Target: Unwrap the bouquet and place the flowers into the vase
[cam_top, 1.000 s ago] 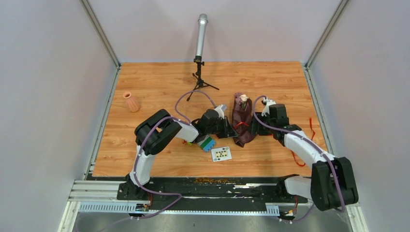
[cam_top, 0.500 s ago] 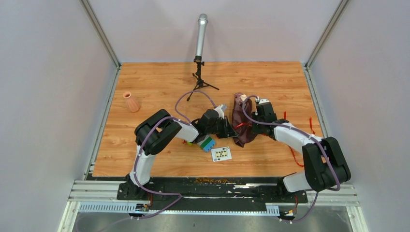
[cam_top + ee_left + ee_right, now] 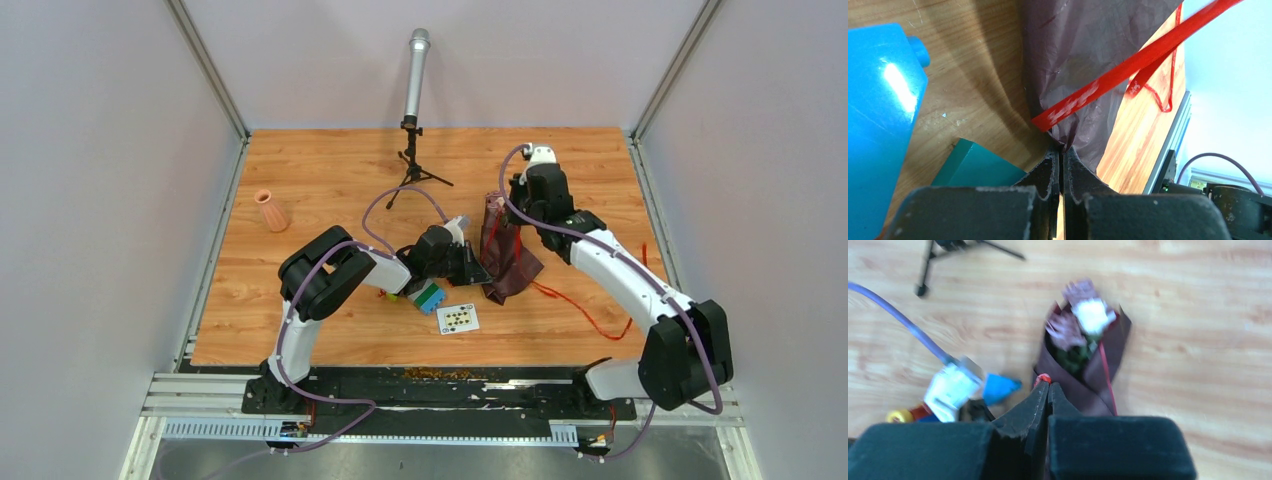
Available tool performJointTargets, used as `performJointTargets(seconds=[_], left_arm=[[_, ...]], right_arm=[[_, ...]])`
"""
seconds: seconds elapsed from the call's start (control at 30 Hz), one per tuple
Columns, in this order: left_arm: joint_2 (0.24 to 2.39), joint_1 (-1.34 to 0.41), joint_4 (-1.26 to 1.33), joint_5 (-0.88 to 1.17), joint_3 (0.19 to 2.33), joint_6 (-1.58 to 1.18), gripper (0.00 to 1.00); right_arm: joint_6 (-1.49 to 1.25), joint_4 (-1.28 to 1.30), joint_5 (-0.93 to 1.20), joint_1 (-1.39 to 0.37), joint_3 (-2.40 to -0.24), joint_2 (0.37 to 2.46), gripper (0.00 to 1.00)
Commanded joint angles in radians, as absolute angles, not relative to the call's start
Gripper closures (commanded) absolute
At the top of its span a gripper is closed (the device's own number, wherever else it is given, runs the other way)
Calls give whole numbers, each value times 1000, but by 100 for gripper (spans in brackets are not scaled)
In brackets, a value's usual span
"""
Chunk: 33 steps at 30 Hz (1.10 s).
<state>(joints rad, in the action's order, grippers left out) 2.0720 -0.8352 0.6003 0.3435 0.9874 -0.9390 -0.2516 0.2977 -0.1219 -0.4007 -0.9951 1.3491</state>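
The bouquet lies mid-table, a dark maroon paper wrap with its open end toward the back. In the right wrist view the flowers, purple and cream roses, show in that open end. My left gripper is shut on a pinch of the wrap's lower edge. My right gripper is shut on the thin red ribbon, raised above the bouquet's top. A taut ribbon strand crosses the wrap. The salmon-pink vase stands far left, away from both arms.
A grey microphone on a tripod stands at the back centre. Blue and green toy blocks and a dotted white card lie beside the left gripper. Loose ribbon trails across the table to the right.
My right gripper has shut on the ribbon and swung up and toward the back, drawing the ribbon out; its tail now lies farther left on the table. The left gripper has not moved.
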Motion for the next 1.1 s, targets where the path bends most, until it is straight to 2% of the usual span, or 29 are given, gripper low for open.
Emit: performJointTargets(seconds=[0.0, 0.27, 0.57, 0.67, 0.77, 0.87, 0.97, 1.07], left_arm=[[2077, -830, 564, 339, 991, -903, 100], [2078, -830, 567, 339, 989, -903, 100], [2080, -830, 566, 338, 988, -902, 100], [2079, -830, 564, 339, 989, -900, 100], [2074, -830, 560, 338, 992, -902, 100], [2074, -830, 556, 340, 999, -902, 98], [2070, -830, 544, 339, 1006, -894, 90], [2066, -830, 532, 333, 1011, -891, 83]], right_arm=[[-219, 171, -146, -446, -1118, 1418, 98], [-188, 152, -130, -503, -1414, 1686, 99], [-130, 144, -36, -576, -1662, 1845, 94], [-117, 155, -22, -593, -1671, 1858, 83], [-121, 175, -56, -594, -1643, 1820, 58], [-116, 237, -120, -594, -1608, 1745, 41], [-133, 328, -171, -576, -1543, 1647, 30], [-193, 403, -164, -525, -1414, 1521, 26]])
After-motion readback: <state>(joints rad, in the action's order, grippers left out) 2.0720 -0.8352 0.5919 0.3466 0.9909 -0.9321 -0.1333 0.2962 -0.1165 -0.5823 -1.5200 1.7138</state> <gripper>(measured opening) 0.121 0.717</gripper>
